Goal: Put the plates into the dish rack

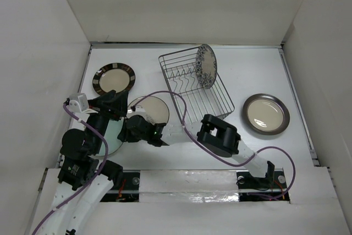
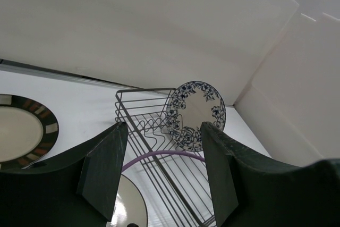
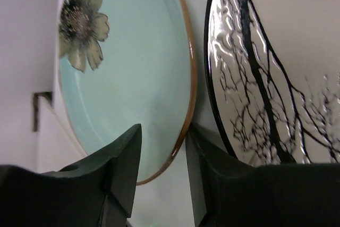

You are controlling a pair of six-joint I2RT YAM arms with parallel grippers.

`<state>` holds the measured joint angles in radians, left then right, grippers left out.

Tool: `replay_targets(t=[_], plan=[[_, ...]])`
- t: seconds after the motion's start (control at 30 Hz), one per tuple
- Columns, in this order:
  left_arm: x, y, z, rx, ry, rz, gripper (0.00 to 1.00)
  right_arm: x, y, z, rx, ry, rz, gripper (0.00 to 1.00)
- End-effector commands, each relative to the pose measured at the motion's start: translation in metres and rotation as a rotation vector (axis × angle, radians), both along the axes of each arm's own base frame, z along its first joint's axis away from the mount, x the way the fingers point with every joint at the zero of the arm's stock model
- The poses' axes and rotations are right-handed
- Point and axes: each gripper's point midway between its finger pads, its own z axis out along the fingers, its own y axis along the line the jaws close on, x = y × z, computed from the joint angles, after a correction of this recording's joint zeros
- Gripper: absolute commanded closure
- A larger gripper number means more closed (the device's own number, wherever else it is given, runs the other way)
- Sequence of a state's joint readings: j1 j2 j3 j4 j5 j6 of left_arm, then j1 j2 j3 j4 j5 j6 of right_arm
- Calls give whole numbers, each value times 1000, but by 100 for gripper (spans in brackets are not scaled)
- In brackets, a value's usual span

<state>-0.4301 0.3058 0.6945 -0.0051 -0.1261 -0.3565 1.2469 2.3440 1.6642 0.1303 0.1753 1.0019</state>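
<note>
1. Blue flowers ring one plate (image 1: 206, 65). It stands on its edge in the dish rack (image 1: 201, 97), at the rack's 12 o'clock end.
2. The rack sits at 12 o'clock on the white worktop (image 1: 247, 70).
3. From the rack, the striped plate (image 1: 114, 78) lies flat at 9 o'clock, the grey-brown plate (image 1: 266, 114) at 4 o'clock and the tree plate (image 1: 154, 108) at 8 o'clock.
4. The teal plate (image 3: 138, 67) lies just beside the tree plate.
5. The right tool (image 3: 163, 131) has one finger on each side of the teal plate's rim. I cannot tell if it pinches.
6. The left tool (image 2: 163, 131) is part open and holds nothing.
</note>
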Motion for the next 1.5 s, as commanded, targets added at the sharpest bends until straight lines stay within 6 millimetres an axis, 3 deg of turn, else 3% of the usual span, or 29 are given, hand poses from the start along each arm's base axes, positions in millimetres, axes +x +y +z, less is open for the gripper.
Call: replay_targets(t=[0.0,0.23,0.4,0.53,0.73,0.87,0.97,1.17,1.2,1.33,1.47], plan=[[-7,2,23,-17,-78,-8,46,3,8,-13,64,51,-13,59],[-8,2,23,-16,-81,-9,46,5,3,-10,107,49,-43,100],[-5,0,21,-11,-73,-11,46,4,-2,6,174,24,-44,100],[-4,1,20,-8,-69,-2,46,8,2,61,311,-69,1,100],[-1,6,20,-5,-65,26,46,29,-13,146,484,-159,8,100],[-1,9,25,-6,-68,45,46,35,-25,177,541,-184,19,100],[-7,13,37,-22,-100,54,46,41,-38,199,580,-212,23,100],[-27,22,63,-73,-182,49,46,49,-54,223,599,-257,31,100],[-29,23,65,-78,-190,52,46,42,-54,230,614,-252,64,100],[-29,28,63,-79,-191,75,47,43,-63,250,639,-272,98,100],[-26,31,54,-71,-177,98,49,70,-89,269,607,-357,40,100]])
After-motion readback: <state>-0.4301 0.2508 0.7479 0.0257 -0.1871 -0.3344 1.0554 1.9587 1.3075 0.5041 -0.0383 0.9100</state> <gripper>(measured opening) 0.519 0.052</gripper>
